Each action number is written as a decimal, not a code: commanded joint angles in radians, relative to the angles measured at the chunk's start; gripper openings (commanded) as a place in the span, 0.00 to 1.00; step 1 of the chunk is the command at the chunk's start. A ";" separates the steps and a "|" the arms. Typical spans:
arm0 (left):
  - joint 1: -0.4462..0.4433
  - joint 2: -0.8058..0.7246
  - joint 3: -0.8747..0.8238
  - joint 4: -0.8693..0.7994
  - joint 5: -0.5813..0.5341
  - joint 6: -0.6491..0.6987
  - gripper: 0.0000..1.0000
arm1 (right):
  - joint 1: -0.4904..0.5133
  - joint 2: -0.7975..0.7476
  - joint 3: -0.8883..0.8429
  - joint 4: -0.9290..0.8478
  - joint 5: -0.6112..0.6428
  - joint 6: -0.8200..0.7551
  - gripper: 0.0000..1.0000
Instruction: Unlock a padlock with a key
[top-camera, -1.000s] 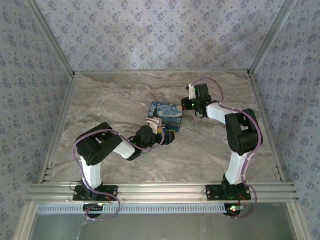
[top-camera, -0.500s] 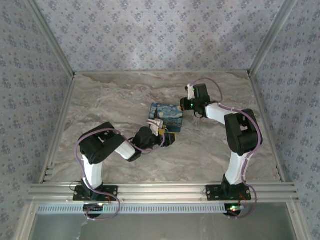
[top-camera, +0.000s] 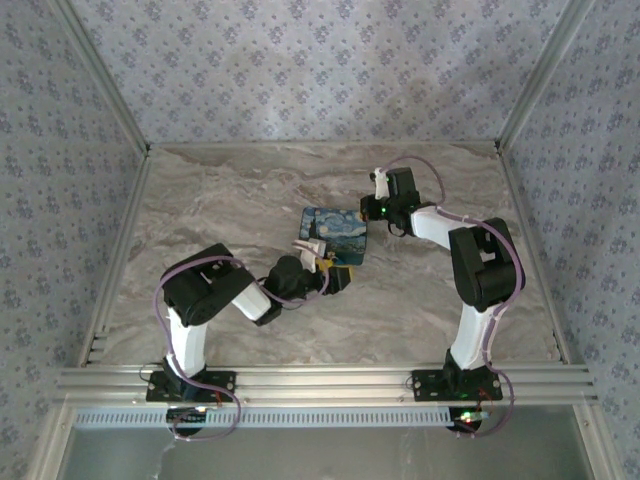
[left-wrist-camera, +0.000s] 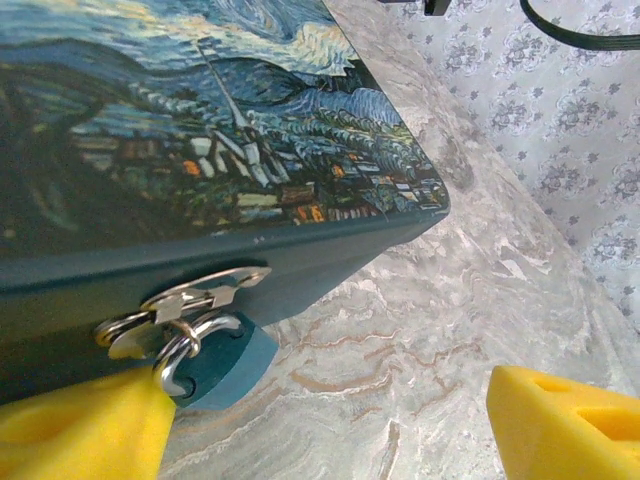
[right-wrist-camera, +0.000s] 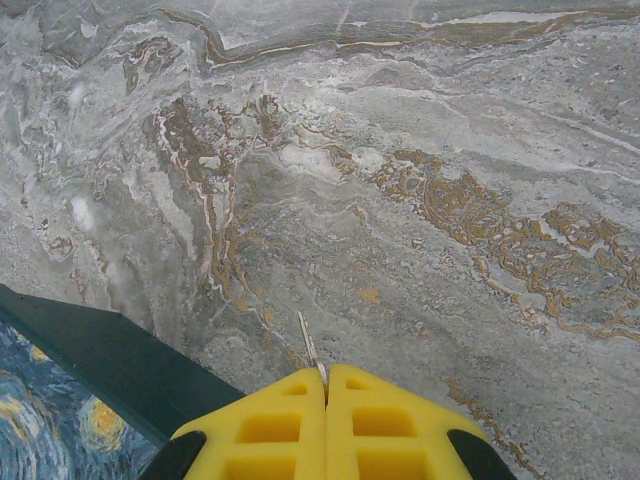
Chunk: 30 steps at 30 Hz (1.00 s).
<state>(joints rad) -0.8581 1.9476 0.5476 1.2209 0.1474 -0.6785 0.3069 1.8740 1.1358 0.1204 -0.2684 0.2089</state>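
Teal padlock (left-wrist-camera: 235, 362) beside wide-open left end effector (left-wrist-camera: 325, 420), right end effector (right-wrist-camera: 326, 376) pinching what seems a key (right-wrist-camera: 308, 342)

The surface (right-wrist-camera: 420, 150) looks like polished marble, grey with rusty veins, smooth with a soft sheen. The box (left-wrist-camera: 200, 150) has a printed lid with a slight sheen over matt dark-teal sides. Its hasp (left-wrist-camera: 215, 285) is bright, shiny metal, and so is the shackle (left-wrist-camera: 172, 362) of the padlock (left-wrist-camera: 235, 365), whose teal body looks matt. The left hand (left-wrist-camera: 325, 430) and right hand (right-wrist-camera: 324, 385) have matt yellow plastic fingers (left-wrist-camera: 565, 425). The key (right-wrist-camera: 309, 345) is thin bare metal.
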 joint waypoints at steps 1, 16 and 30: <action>0.004 0.019 -0.020 0.077 0.038 -0.030 0.80 | 0.009 -0.019 0.014 -0.012 0.008 -0.016 0.00; 0.003 0.033 -0.008 0.079 0.083 -0.046 0.77 | 0.016 -0.018 0.016 -0.010 0.005 -0.014 0.00; -0.001 0.105 0.058 0.069 0.092 -0.080 0.80 | 0.023 -0.021 0.007 -0.003 0.002 -0.010 0.00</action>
<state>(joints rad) -0.8577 2.0121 0.5915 1.2987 0.2176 -0.7361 0.3157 1.8736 1.1358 0.1425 -0.2504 0.2089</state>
